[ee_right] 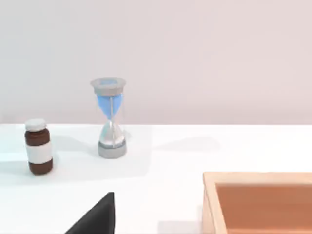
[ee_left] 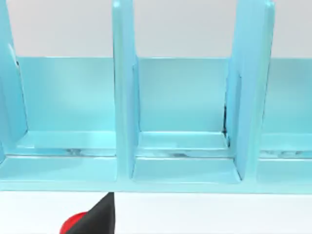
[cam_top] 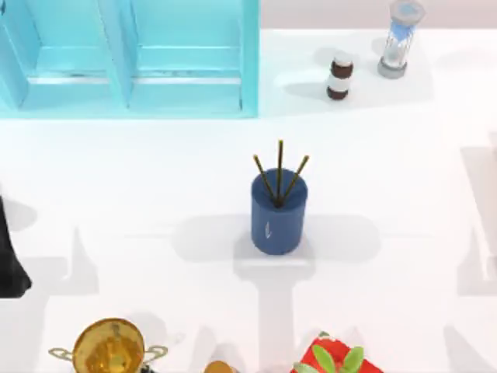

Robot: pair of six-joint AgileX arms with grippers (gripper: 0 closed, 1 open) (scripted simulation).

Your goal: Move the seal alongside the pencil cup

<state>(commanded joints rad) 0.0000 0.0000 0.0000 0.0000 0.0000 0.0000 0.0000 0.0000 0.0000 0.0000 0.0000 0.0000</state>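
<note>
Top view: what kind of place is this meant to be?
Probably a simulated desk or office tabletop: a white table with a pencil cup, a light blue file rack and an hourglass.

Left arm (cam_top: 9,256): matte black body at the top view's left edge, casing smooth, angular lower end. Left gripper's finger (ee_left: 97,219): 1 plain black wedge. Right gripper's finger (ee_right: 97,217): 1 identical black wedge. No markings legible.
</note>
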